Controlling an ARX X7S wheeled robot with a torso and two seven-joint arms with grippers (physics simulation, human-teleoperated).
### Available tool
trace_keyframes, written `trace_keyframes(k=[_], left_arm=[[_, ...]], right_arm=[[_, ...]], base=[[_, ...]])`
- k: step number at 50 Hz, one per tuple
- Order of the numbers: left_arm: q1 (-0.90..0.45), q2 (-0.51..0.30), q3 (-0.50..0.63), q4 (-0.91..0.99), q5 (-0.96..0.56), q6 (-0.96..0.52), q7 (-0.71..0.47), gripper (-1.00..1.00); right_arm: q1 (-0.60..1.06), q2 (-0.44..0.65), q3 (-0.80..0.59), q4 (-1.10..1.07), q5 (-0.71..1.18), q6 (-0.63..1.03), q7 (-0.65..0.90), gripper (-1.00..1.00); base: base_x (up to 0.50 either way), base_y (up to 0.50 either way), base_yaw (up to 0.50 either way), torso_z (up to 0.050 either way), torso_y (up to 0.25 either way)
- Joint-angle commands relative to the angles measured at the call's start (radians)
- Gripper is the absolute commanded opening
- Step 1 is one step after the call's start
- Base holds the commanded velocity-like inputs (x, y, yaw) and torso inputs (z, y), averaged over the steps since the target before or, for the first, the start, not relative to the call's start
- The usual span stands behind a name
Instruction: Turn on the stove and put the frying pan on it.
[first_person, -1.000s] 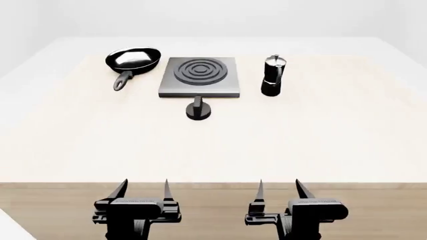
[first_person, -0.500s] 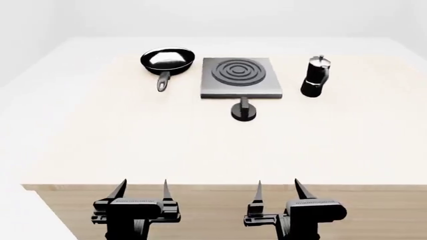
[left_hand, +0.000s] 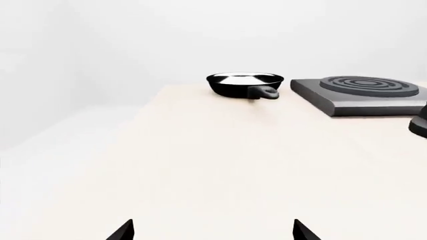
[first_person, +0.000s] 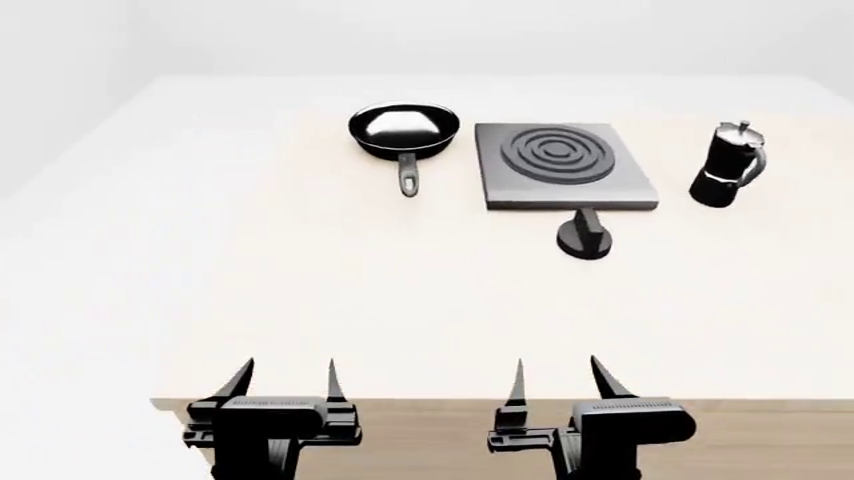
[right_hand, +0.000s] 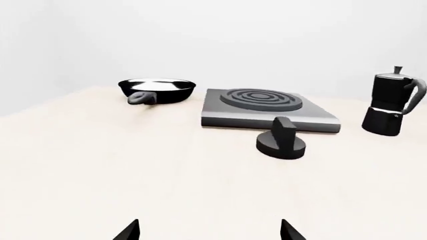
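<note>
The dark grey stove (first_person: 566, 167) lies flat at the far side of the table, its round black knob (first_person: 585, 240) just in front of it. The black frying pan (first_person: 403, 131) sits to the stove's left, handle toward me. Both also show in the wrist views: pan (left_hand: 244, 84) and stove (left_hand: 363, 93); pan (right_hand: 157, 90), stove (right_hand: 267, 110), knob (right_hand: 281, 140). My left gripper (first_person: 284, 378) and right gripper (first_person: 558, 378) hover open and empty at the table's near edge, far from these things.
A tall black-and-silver moka pot (first_person: 727, 166) stands right of the stove, moka pot (right_hand: 392, 103). The light wooden table (first_person: 267, 290) has its front edge just under my grippers and its left edge nearby.
The view has shifted left, so pan, stove, knob and moka pot appear further right. The table's left corner has come into view. Both grippers keep the same open pose.
</note>
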Motion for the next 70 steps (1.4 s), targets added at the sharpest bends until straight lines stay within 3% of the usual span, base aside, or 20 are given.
trace_keyframes(k=[1, 34, 62, 70], left_arm=[[-0.002, -0.01, 0.014, -0.001, -0.01, 0.003, -0.012, 1.0], [-0.008, -0.033, 0.043, -0.004, -0.035, 0.005, -0.039, 1.0], [-0.01, -0.048, 0.057, 0.0, -0.068, -0.008, -0.054, 1.0], [-0.007, -0.056, 0.074, 0.002, -0.052, 0.003, -0.058, 1.0]], right_arm=[[0.002, 0.01, -0.009, 0.001, 0.012, -0.003, 0.013, 1.0], [0.007, 0.032, -0.029, 0.0, 0.069, 0.004, 0.021, 1.0], [0.007, 0.049, -0.047, -0.005, 0.095, 0.002, 0.032, 1.0], [0.009, 0.052, -0.052, -0.002, 0.095, -0.003, 0.04, 1.0]], base=[[0.38, 0.46, 0.0, 0.0, 0.0], [0.42, 0.41, 0.0, 0.0, 0.0], [0.5, -0.13, 0.0, 0.0, 0.0], [0.02, 0.0, 0.0, 0.0, -0.016]])
